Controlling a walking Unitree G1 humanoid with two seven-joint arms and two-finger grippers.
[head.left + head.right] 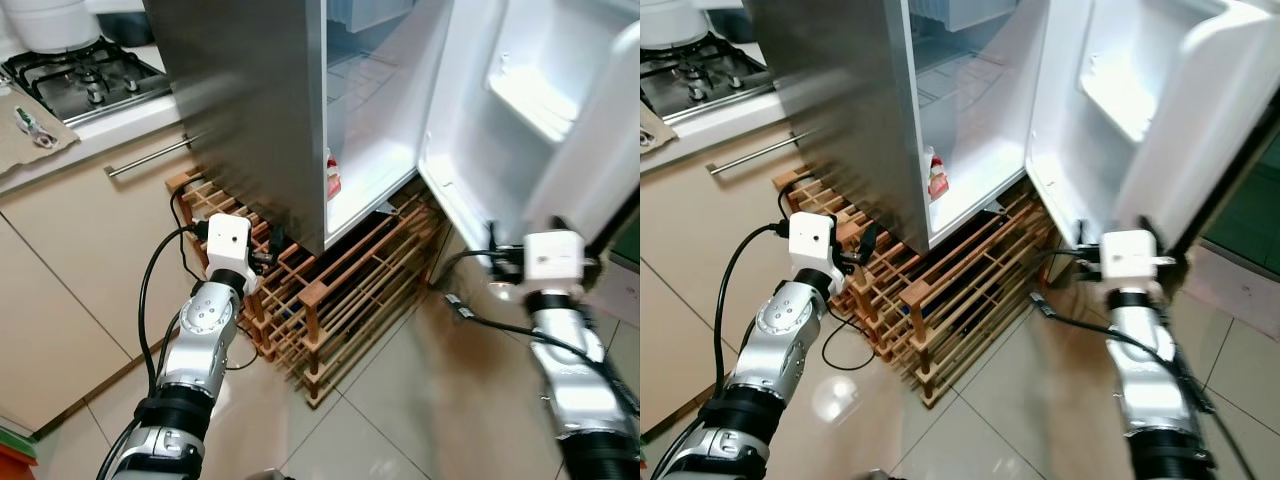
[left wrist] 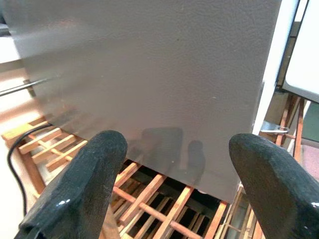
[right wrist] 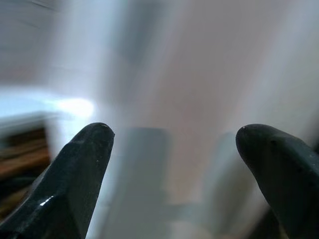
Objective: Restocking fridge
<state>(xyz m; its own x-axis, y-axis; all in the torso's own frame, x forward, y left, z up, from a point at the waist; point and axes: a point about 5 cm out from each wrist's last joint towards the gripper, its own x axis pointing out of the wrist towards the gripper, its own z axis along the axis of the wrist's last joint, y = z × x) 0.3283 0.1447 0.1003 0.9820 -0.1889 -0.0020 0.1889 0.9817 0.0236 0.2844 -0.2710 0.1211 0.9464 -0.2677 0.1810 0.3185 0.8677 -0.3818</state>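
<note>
In the left eye view, the fridge (image 1: 250,110) stands in the upper middle with its door (image 1: 520,110) swung open to the upper right. A small red and white packet (image 1: 332,178) sits low inside it. The fridge rests on a wooden rack (image 1: 330,300). A stove (image 1: 85,80) is in the upper left.

In the right eye view, the left arm reaches up from the lower left and the right arm from the lower right.

In the left wrist view, the left gripper (image 2: 174,174) is spread wide and holds nothing, facing the grey fridge side.

In the right wrist view, the right gripper (image 3: 172,159) is also spread wide and empty, and all behind it is blurry
</note>
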